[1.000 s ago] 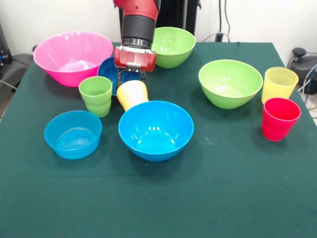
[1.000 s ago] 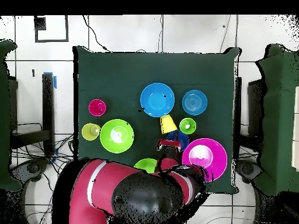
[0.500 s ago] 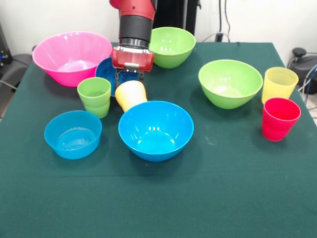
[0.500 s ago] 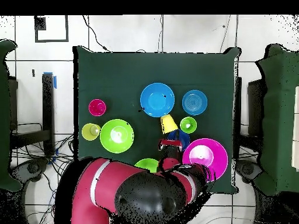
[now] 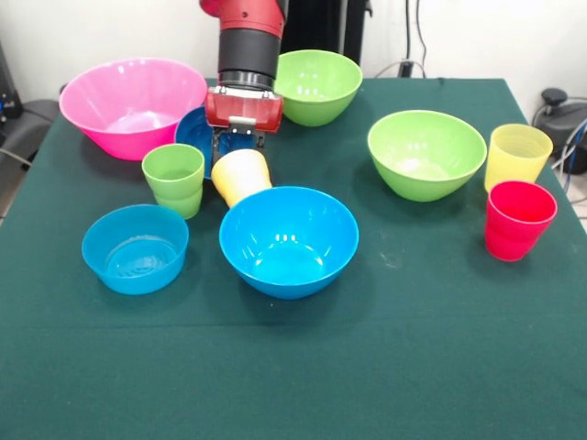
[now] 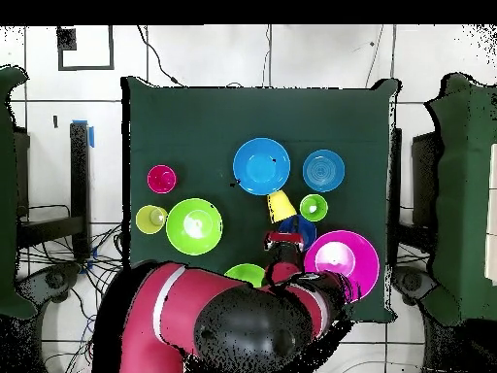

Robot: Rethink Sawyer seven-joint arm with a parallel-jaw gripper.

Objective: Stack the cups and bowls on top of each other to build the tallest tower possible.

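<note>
Red arm [image 5: 248,14], black wrist band, red head.

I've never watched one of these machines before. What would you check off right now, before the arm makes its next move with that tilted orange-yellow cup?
1. Orange-yellow cup upright: not ok. It lies tilted, mouth facing the arm, against the bright blue bowl.
2. Pincer grip: cannot tell. The pincer is open below the arm's red head, but whether it has hold of the cup isn't clear; it sits just behind the cup's mouth.
3. Neighbours have room: not ok. The green cup and the small dark blue bowl crowd the cup.
4. Tower started: not ok. No bowl or cup is stacked on another.
5. Wide base free: ok. The pink bowl stands empty and upright.
</note>
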